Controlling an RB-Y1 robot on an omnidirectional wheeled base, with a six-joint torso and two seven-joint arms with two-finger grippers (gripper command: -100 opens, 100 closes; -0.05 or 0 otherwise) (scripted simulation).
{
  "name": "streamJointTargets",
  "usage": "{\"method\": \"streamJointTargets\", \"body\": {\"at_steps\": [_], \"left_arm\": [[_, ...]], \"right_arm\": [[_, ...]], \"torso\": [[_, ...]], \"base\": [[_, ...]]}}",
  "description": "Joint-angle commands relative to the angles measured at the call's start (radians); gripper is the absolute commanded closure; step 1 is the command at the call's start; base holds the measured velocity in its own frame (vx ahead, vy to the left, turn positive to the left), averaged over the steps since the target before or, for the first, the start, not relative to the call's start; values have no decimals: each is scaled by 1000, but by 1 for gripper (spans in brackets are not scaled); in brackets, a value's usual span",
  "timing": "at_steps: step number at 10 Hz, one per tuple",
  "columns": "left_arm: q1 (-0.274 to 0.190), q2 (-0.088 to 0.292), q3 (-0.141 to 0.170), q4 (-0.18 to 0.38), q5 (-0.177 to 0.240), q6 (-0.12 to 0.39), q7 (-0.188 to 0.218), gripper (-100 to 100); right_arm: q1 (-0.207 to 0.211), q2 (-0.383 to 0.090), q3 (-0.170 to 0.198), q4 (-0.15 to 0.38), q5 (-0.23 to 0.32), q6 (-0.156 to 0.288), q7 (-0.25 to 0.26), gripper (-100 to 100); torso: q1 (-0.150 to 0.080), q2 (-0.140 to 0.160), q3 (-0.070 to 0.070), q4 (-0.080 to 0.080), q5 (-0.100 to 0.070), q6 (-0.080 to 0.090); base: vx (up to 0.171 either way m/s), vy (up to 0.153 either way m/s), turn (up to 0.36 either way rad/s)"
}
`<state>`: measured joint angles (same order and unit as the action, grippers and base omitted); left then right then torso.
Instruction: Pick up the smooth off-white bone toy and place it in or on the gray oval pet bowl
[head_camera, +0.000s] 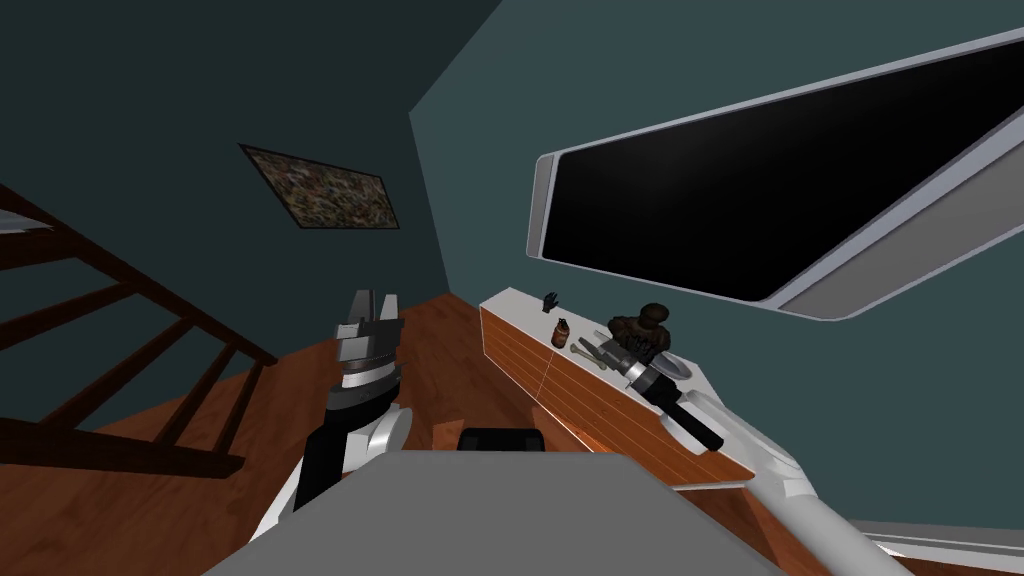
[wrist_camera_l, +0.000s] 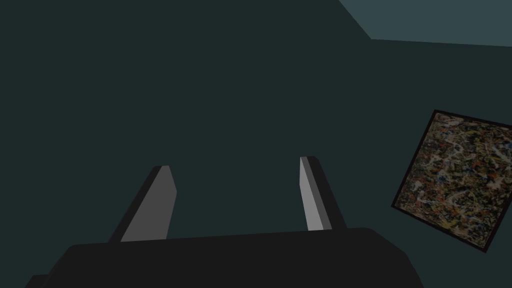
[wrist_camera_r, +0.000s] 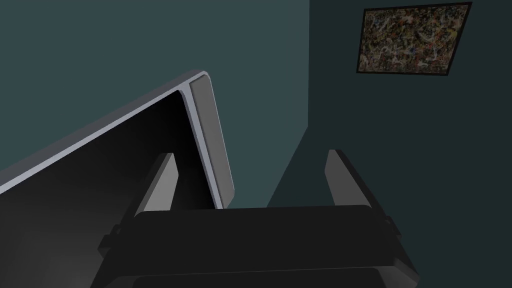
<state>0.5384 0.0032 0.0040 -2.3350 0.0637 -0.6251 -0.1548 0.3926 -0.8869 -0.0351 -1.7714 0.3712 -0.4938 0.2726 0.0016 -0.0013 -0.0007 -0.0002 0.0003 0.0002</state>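
Bone (head_camera: 590, 356) on the cabinet (head_camera: 512, 301) right of frame centre, bowl (head_camera: 677, 368) near it; right gripper (head_camera: 605, 345) close by and left gripper (wrist_camera_l: 235, 167) both spread, empty: a misaimed finger could knock the bone floorward

dim, flat, sharp render.
dark teal walls (head_camera: 200, 80) splay toward the corners; the left gripper (wrist_camera_l: 236, 164) has unevenly lit light grey fingers (wrist_camera_l: 312, 200).

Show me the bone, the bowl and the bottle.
bone (head_camera: 585, 353): head view, on its shaft.
bowl (head_camera: 683, 368): head view, on its rim.
bottle (head_camera: 561, 333): head view, on its body.
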Motion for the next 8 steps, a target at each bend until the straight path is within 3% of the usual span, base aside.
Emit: {"method": "streamJointTargets", "body": {"at_steps": [1,2,5,8], "left_arm": [[0,0,0,0,0,0,0,0],[0,0,0,0,0,0,0,0],[0,0,0,0,0,0,0,0],[0,0,0,0,0,0,0,0]], "right_arm": [[0,-40,14,50,29,-2,13,-100],[0,-40,14,60,29,-2,13,-100],[6,-105,44,128,80,11,27,-100],[16,-161,81,236,130,26,38,-100]], "torso": [[0,0,0,0,0,0],[0,0,0,0,0,0],[0,-1,0,0,0,0],[1,-1,-1,0,0,0]], "base": [[23,27,123],[19,17,54],[28,29,101],[40,40,155]]}}
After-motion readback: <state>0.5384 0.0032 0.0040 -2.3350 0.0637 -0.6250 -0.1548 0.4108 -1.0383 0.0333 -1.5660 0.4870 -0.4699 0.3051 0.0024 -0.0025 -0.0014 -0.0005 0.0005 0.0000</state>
